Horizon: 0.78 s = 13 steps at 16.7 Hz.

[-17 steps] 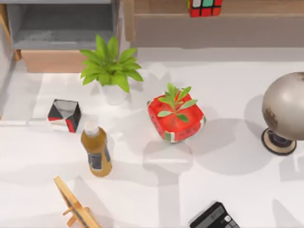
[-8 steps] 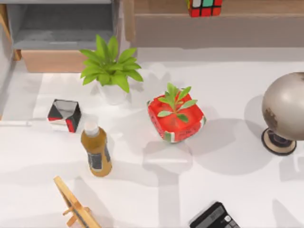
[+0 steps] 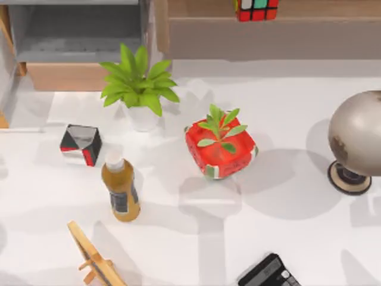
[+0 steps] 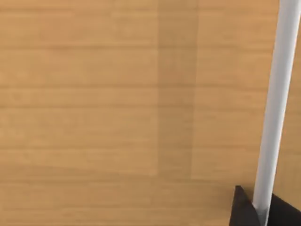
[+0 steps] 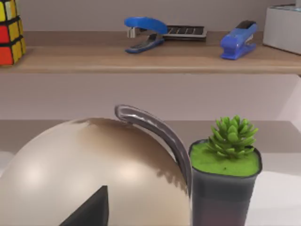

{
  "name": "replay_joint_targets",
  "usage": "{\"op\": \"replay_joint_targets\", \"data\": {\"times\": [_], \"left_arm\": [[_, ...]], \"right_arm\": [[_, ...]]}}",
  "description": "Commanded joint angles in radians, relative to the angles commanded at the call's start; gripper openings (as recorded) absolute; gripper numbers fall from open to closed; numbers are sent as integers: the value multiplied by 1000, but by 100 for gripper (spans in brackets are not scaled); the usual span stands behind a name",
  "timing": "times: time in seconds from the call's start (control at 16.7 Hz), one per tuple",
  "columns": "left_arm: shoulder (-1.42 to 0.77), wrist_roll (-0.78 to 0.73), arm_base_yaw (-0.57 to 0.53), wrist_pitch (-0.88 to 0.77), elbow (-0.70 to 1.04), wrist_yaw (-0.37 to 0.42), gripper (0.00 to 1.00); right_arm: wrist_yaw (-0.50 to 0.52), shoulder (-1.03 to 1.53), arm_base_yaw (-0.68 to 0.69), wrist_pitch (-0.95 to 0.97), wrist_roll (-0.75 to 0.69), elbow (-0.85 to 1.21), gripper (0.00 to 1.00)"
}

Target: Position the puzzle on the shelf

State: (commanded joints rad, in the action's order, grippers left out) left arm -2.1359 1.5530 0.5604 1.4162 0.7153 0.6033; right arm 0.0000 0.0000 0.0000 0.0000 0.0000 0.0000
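Observation:
The puzzle [image 3: 257,9], a small cube of red, green and white squares, rests on the shelf [image 3: 202,8], a light-brown ledge along the back edge of the table. The right wrist view has the puzzle [image 5: 9,33] at one end of the shelf [image 5: 141,59], beyond the globe. A dark part of my right gripper [image 5: 89,209] sits low in front of the globe, far from the puzzle. In the left wrist view a dark part of my left gripper [image 4: 244,211] lies against a wooden surface beside a white bar.
On the table stand a leafy plant [image 3: 140,83], a red cube planter [image 3: 220,149], a black-red-white cube [image 3: 80,145], a bottle [image 3: 121,189], a globe [image 3: 357,140], a calculator [image 3: 269,274] and a wooden stand [image 3: 92,256]. Blue staplers [image 5: 143,30] lie on the shelf.
A thin pale line at the table's left edge has moved out of view to the left, and the shadows there have changed. The puzzle and the other things have stayed put.

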Motion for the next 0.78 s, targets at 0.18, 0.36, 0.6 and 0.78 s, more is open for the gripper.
{"op": "replay_joint_targets", "data": {"times": [0.18, 0.36, 0.6, 0.78], "left_arm": [[-14, -1, -22, -25, 30, -21, 0], [-14, -4, -16, -28, 28, -21, 0], [-61, 2, -51, -83, 131, -56, 0], [-102, -1, -90, -140, 240, -93, 0]], "right_arm": [[0, 0, 0, 0, 0, 0, 100], [0, 0, 0, 0, 0, 0, 100], [0, 0, 0, 0, 0, 0, 100], [0, 0, 0, 0, 0, 0, 100]]}}
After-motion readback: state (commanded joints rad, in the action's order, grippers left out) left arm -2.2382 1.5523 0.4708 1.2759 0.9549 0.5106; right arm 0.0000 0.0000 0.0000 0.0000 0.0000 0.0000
